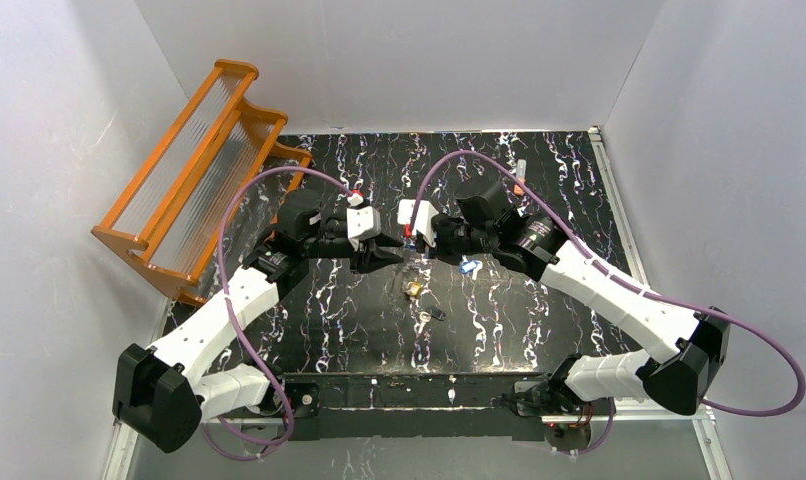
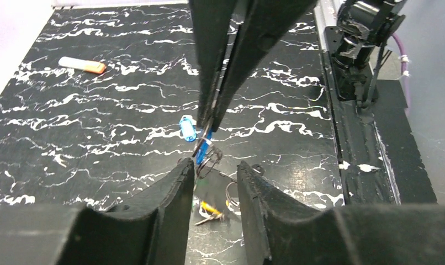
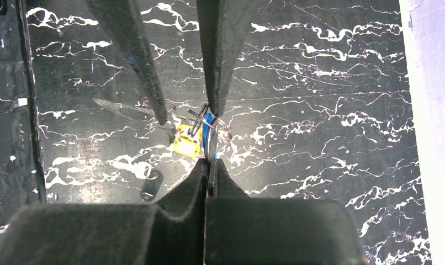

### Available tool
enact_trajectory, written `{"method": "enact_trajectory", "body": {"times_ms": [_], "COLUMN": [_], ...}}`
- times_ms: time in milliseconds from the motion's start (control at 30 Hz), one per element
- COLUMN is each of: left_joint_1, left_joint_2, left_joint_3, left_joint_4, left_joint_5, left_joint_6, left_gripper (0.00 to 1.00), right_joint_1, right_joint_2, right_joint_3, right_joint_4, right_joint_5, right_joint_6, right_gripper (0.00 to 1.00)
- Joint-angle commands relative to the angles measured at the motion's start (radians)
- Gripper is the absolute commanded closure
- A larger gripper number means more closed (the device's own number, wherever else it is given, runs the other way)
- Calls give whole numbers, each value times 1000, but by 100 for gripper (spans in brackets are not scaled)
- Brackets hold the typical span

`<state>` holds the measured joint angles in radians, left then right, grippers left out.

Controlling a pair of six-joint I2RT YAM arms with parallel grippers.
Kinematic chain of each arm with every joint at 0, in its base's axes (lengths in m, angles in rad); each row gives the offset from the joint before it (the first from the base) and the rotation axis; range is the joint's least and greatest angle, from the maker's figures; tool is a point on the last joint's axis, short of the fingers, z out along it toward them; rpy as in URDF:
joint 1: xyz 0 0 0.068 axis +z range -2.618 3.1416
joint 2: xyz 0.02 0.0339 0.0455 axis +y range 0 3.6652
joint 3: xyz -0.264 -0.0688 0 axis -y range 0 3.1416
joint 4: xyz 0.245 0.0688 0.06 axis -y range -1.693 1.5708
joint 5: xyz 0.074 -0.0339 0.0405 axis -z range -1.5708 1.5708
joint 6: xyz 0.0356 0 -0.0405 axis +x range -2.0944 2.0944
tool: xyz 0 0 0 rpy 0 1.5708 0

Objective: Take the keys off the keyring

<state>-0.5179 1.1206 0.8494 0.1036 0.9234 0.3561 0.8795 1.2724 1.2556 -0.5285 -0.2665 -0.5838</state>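
The jaws of the right gripper point(image 3: 209, 165) are clenched on a blue-headed key point(image 3: 209, 118) above the bench point(image 3: 319, 83); those of the left gripper point(image 2: 215, 168) are parted beside it. The wiry keyring point(image 3: 223, 131) is seen looped at its head. Light, slippery metal is expected; the plastic head is best gripped. Its long axis is laid along the right jaws, head outward.

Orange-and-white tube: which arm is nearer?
Right. The right arm passes just beside the tube at the far right of the mat; the left arm is left of centre.
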Motion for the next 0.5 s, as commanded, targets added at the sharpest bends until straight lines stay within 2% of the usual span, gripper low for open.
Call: {"method": "enact_trajectory", "body": {"times_ms": [0, 233, 467], "left_joint_1": [6, 6, 4], "left_joint_2": [-4, 4, 4], "left_joint_3": [3, -18, -42], "left_joint_4": [-5, 33, 52], "left_joint_5": [95, 106, 70], "left_joint_6": [9, -20, -33], "left_gripper": [70, 81, 81], "right_joint_1": [6, 7, 9], "right_joint_2": [-17, -16, -22], "right_joint_3": [45, 47, 51], "right_joint_4": [39, 37, 35], "right_joint_5": [6, 9, 5], "right_joint_6": [-13, -13, -7], "right_gripper": [99, 99, 99]}}
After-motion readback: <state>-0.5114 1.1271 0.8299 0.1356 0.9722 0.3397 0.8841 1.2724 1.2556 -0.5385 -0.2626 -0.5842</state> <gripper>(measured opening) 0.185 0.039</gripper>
